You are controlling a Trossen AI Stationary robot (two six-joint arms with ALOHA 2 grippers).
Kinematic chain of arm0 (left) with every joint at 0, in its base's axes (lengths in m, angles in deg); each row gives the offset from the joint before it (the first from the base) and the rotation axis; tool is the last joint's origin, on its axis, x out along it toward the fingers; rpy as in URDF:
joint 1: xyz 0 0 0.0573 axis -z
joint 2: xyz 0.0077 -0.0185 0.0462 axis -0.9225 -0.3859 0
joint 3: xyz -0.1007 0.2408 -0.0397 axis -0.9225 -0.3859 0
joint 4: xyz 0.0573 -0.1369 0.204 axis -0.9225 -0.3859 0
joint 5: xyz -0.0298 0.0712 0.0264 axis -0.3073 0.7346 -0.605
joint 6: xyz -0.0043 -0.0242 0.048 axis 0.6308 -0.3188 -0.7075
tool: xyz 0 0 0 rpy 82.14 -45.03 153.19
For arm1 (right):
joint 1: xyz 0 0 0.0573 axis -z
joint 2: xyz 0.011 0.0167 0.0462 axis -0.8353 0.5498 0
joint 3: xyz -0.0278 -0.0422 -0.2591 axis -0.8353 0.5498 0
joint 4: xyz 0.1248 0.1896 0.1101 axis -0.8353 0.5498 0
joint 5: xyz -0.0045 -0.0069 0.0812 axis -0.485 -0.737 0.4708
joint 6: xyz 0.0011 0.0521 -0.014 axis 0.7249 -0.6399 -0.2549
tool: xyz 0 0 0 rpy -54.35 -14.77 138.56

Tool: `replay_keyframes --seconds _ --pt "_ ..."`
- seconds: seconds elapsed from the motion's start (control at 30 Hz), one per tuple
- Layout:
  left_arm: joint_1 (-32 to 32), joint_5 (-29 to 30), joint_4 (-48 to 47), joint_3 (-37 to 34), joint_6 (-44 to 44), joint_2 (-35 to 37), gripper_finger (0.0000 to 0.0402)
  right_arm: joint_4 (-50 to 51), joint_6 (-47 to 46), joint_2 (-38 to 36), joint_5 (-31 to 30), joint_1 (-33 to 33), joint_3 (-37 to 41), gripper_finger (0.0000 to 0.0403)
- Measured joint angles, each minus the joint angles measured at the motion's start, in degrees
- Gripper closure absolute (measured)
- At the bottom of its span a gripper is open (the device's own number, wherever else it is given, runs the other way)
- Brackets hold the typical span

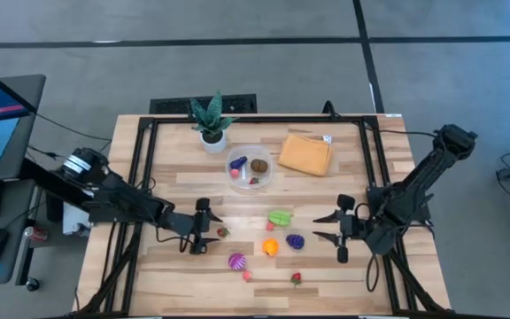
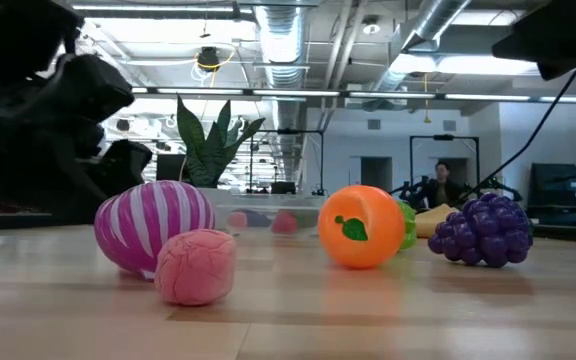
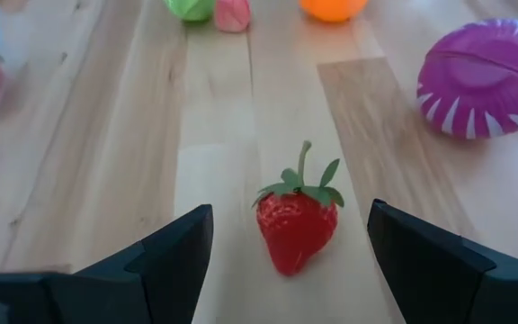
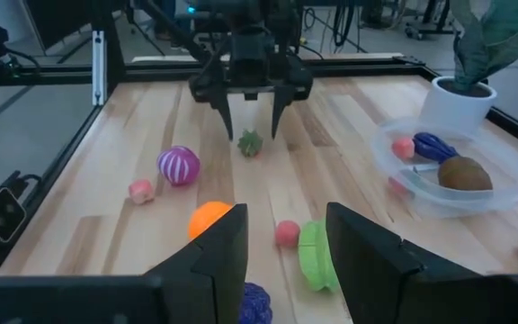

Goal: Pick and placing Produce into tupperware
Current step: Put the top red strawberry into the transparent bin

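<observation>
My left gripper (image 1: 207, 227) (image 3: 290, 256) is open near the table's left middle. A red strawberry with a green top (image 3: 297, 220) (image 1: 223, 232) lies on the wood between its fingertips, untouched. My right gripper (image 1: 337, 229) (image 4: 286, 256) is open on the right and holds nothing. The clear round tub (image 1: 250, 167) (image 4: 448, 171) holds a purple piece, a brown one and a red one. Loose on the table lie a green piece (image 1: 280, 217), an orange (image 1: 270, 247), purple grapes (image 1: 295, 240), a magenta striped ball (image 1: 237, 260), a pink lump (image 2: 196, 265) and another strawberry (image 1: 297, 278).
A potted plant in a white pot (image 1: 211, 124) stands just beyond the tub, toward the far edge. A flat orange cloth (image 1: 305, 153) lies to the tub's right. Black frame rails (image 1: 144, 168) run along the table's left, right and far sides.
</observation>
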Motion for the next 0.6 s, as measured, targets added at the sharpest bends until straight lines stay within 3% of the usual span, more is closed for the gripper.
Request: replay_keyframes --seconds 0.27,0.6 --pt "-2.25 -2.3 1.25 3.4 0.02 -6.86 0.0115 0.18 0.0 0.04 -0.25 -0.44 0.0 0.0234" --pt "-2.84 -3.28 1.38 3.92 0.42 -7.6 0.0132 0.73 0.01 0.05 -0.23 -0.44 0.0 0.0234"
